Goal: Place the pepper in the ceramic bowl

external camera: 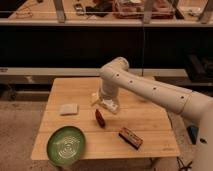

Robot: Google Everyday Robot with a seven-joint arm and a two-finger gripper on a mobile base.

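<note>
The pepper (100, 118) is small, slim and dark red and lies on the wooden table (150, 125) near its middle. The ceramic bowl (66, 145) is wide, green, with pale swirl lines, and stands at the table's front left corner. My gripper (102, 102) hangs at the end of the white arm (150, 90), just above and slightly behind the pepper, over a pale object (111, 105) lying there. The gripper shows below the arm's wrist.
A brown-red rectangular block (130, 138) lies at the front right of the table. A pale flat square (68, 109) lies at the left. Dark shelving (100, 45) runs behind the table.
</note>
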